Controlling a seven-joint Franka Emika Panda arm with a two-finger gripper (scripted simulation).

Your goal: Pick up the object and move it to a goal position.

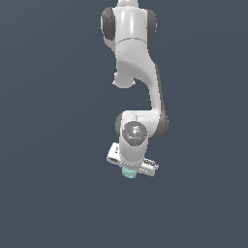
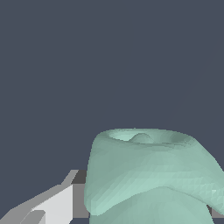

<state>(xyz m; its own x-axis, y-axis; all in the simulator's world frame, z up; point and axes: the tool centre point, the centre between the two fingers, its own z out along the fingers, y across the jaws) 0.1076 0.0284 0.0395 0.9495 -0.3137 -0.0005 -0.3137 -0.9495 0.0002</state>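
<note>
Arm: white, reaching down the middle of the exterior view against plain dark grey.
Gripper (image 1: 130,170): pinching the object — one grey finger (image 2: 48,205) flush against it.
Object (image 1: 129,173): mint-green piece, ring-like face (image 2: 146,136) outward — poking out below the gripper.

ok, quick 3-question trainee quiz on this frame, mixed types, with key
1. True or false: in the exterior view, the mint-green object sits at the gripper, directly under the white hand.
2. Multiple choice: the background around the arm is A) a wooden bench, B) a plain dark grey-blue field, C) a tiled floor.
3. Short answer: in the wrist view, what feature shows on the object's far face?

Key: 1 true; 2 B; 3 a ring-like rim with a small bump inside. Only one finger shows beside the object, but the gripper is holding it.
</note>
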